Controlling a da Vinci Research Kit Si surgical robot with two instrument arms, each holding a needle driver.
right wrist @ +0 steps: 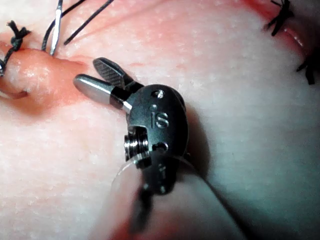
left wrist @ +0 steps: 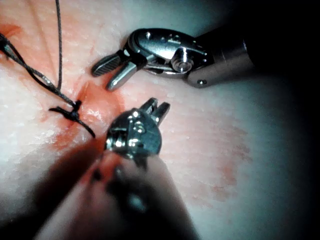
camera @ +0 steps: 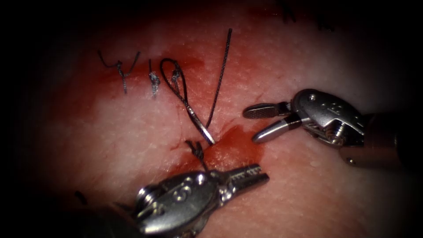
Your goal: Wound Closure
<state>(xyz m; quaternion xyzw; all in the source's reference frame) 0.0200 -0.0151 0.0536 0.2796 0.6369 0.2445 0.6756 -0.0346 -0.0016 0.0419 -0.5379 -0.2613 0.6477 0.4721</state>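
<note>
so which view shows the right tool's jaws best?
Endoscope view: the right tool lies side-on, jaws open and holding nothing, to the right of the cut over the tissue. The left wrist view shows the same open jaws from farther off; the right wrist view sees them from behind.

The tissue is pale and wet, with red fluid pooled at the centre of the endoscope view. The needle is stuck through the tissue there, free of both tools, its shiny end touching the pool. Dark thread runs from it to the upper centre. A loop and 3 knots sit at upper left. Another knot lies just below the needle.
</note>
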